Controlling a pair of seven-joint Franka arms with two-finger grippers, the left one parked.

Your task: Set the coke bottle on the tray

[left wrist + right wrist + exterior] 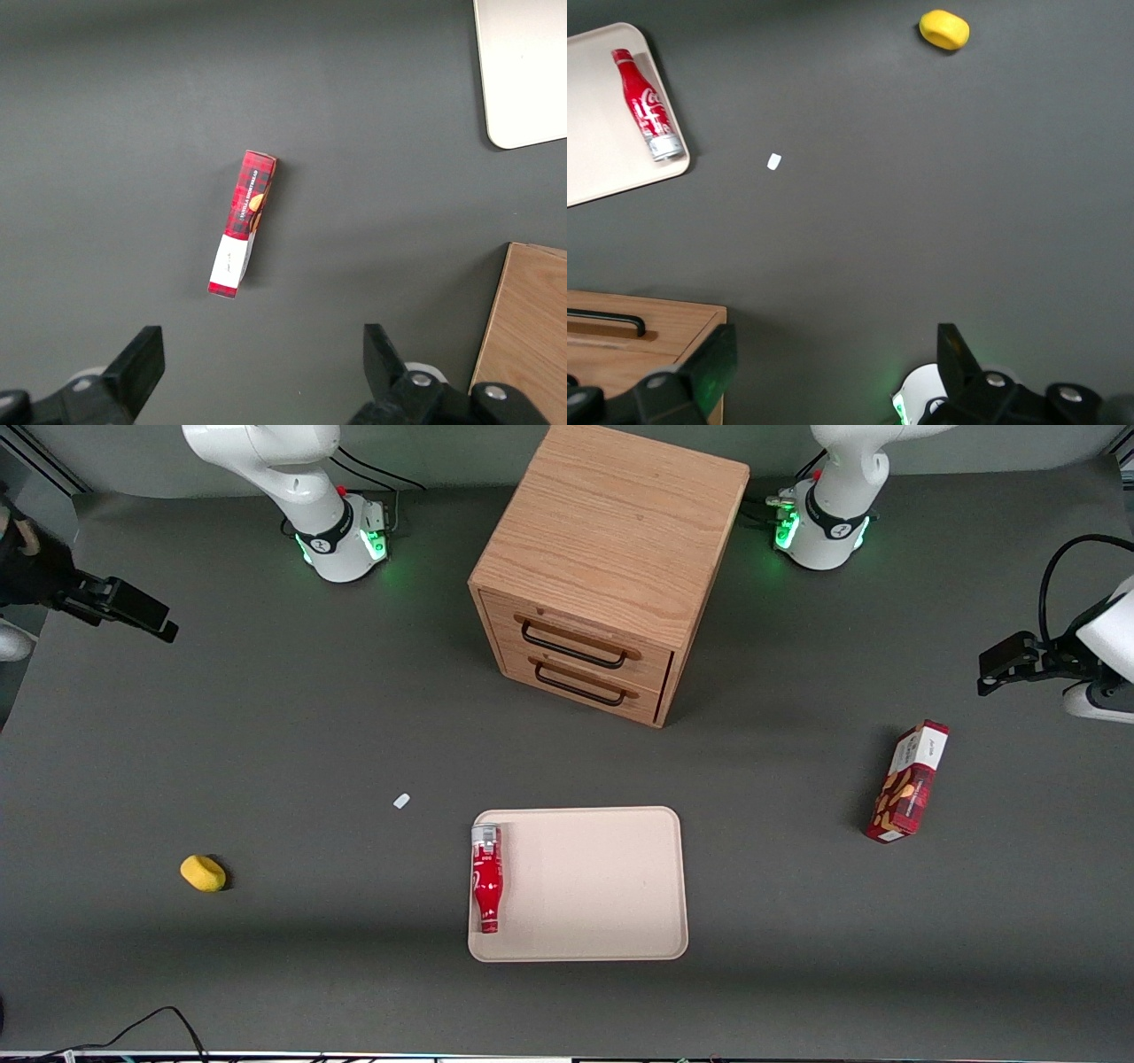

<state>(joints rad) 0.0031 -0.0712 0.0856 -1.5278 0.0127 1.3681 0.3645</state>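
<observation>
Coke bottle [486, 878] lying on the tray [594, 886], gripper [133, 613] released and well apart from it.

I see the bottle flat on its side just inside the tray's edge toward the working arm, cap nearer the front camera, silvery base toward the wooden drawer cabinet [611, 567]. My gripper hangs with fingers spread at the working arm's end of the tabletop, holding nothing. A yellow lump [203, 872] and a small white scrap [401, 801] lie on the tabletop between gripper and tray; a red snack box [908, 781] lies toward the parked arm's end.
</observation>
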